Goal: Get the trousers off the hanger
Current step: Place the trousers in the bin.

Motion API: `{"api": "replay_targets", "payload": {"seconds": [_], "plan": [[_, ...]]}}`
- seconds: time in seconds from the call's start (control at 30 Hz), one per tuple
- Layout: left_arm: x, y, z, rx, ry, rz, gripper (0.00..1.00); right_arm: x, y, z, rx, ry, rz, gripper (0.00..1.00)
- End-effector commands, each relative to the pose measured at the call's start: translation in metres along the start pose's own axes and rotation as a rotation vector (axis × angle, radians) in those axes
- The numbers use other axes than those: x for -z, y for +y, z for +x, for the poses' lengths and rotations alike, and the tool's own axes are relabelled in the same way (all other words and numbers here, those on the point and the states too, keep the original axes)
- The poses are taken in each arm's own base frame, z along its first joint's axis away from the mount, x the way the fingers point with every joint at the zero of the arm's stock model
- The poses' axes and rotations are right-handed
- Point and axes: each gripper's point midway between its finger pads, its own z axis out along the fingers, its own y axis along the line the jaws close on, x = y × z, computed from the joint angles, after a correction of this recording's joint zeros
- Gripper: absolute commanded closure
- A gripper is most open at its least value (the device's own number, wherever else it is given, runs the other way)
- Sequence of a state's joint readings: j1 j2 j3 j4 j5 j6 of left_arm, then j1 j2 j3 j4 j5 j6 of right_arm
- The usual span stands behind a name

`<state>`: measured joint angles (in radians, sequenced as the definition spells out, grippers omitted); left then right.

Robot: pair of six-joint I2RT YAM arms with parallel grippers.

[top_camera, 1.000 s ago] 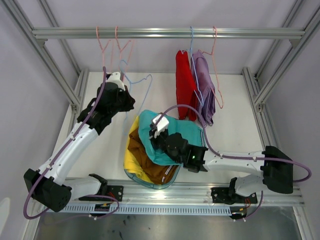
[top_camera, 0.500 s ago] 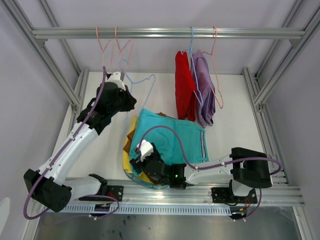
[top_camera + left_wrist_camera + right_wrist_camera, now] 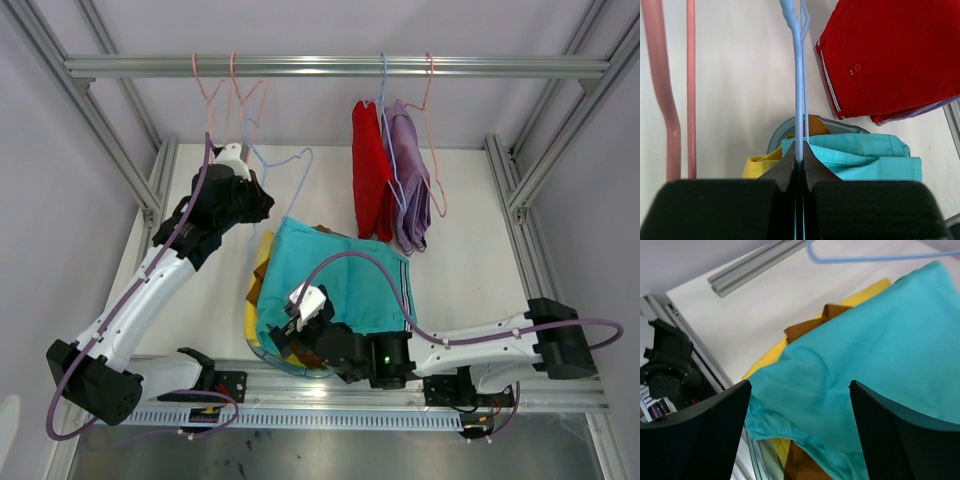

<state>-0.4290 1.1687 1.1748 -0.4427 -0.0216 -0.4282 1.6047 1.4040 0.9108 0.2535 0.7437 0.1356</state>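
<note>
Teal trousers point(image 3: 345, 275) lie spread on top of yellow trousers point(image 3: 262, 270) and brown trousers point(image 3: 322, 232) in a clear bluish tub point(image 3: 262, 355). My right gripper point(image 3: 285, 335) hovers open over their near left edge, holding nothing; in the right wrist view the teal trousers point(image 3: 875, 350) fill the gap between the fingers point(image 3: 710, 425). Red trousers point(image 3: 370, 180) and lilac trousers point(image 3: 410, 190) hang on hangers from the rail. My left gripper point(image 3: 252, 198) is shut on the wire of an empty blue hanger point(image 3: 799, 100), held up left of the red trousers point(image 3: 890, 55).
The metal rail point(image 3: 330, 66) crosses the back, with empty pink hangers point(image 3: 215, 95) at its left. Pink hanger wires point(image 3: 690, 90) hang beside the left gripper. Aluminium frame posts point(image 3: 530, 170) stand at both sides of the white table.
My right gripper opened and let go of the teal trousers, which now lie flat on the pile. The right arm drew back toward the near edge. The left arm stayed put.
</note>
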Motion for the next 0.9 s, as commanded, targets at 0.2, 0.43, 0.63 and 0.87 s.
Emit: {"api": "replay_targets", "payload": {"seconds": [0.2, 0.43, 0.63, 0.87], "plan": [[0.01, -0.01, -0.025, 0.015, -0.084, 0.037, 1.0, 0.015, -0.055, -0.058, -0.013, -0.108, 0.118, 0.2], [0.009, -0.01, -0.024, 0.013, -0.081, 0.039, 1.0, -0.007, -0.101, -0.029, -0.052, -0.065, 0.155, 0.2], [0.009, -0.011, -0.025, 0.013, -0.082, 0.044, 1.0, -0.03, -0.109, 0.072, -0.15, 0.073, 0.132, 0.21], [0.007, -0.01, -0.023, 0.013, -0.074, 0.042, 1.0, -0.034, -0.086, 0.151, -0.135, 0.218, 0.131, 0.2]]}}
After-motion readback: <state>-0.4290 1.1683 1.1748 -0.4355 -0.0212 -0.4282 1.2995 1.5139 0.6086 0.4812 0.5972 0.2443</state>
